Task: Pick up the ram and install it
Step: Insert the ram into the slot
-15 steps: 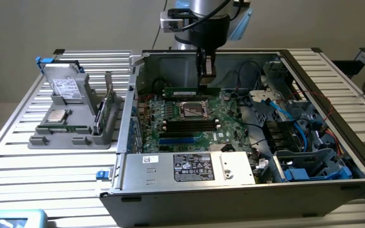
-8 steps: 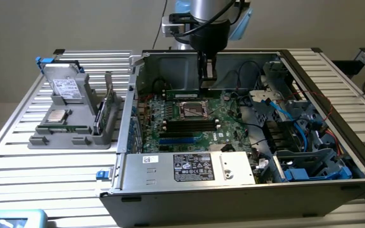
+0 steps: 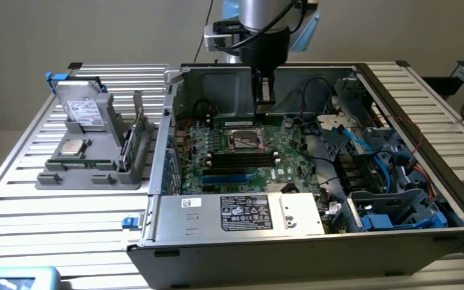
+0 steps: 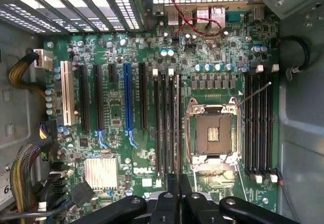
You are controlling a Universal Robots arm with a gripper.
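Ram [image 4: 178, 186] shows between the gripper's [image 3: 263, 107] jaws, which press onto it; its long axis is hard to make out. The wrist view places it over the black slots [image 4: 169, 123] beside the CPU socket [image 4: 212, 133]; the exterior view shows the gripper hanging inside the open case [image 3: 296, 257].

We see a matt ribbed aluminium counter [image 3: 22, 199], dull grey sheet-metal case [image 3: 296, 257], glossy green motherboard [image 4: 115, 107], shiny black plastic slots [image 4: 167, 123], bare finned metal heatsink [image 4: 100, 173], smooth grey plastic holder [image 3: 87, 175], glossy black gripper [image 4: 178, 181].
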